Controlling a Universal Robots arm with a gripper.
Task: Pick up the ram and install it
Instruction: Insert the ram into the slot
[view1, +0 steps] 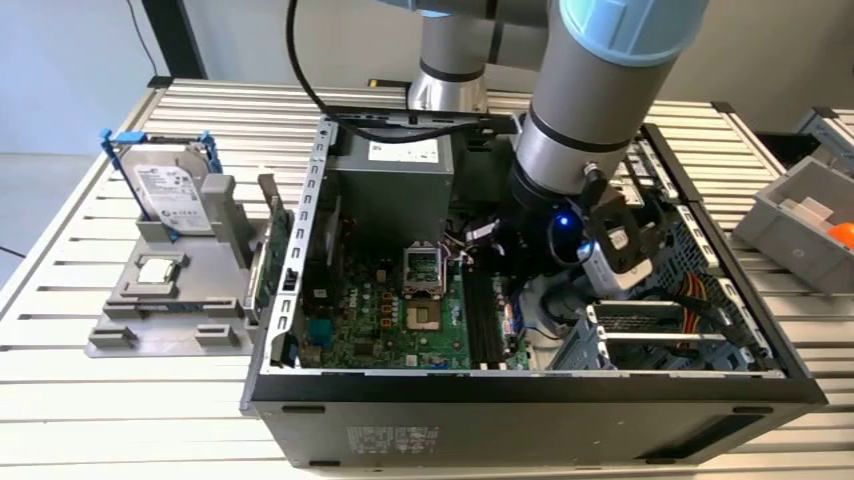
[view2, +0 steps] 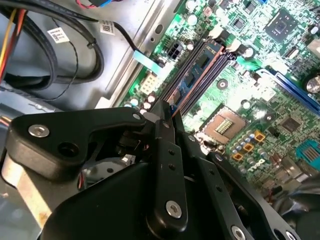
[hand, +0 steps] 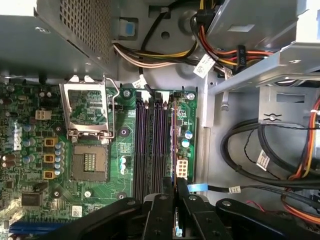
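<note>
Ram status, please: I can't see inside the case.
Fingers closed on the ram. Ram lying along the memory slots. Nothing blocking.

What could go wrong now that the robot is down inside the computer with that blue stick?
1. The ram lies along a memory slot on the motherboard. If it sits crooked, pressing might bend it or the slot.
2. The gripper works close to the neighbouring slots, so a sideways slip could scrape them.
3. Loose cables hang beside the board, and the arm could perhaps snag one.
</note>
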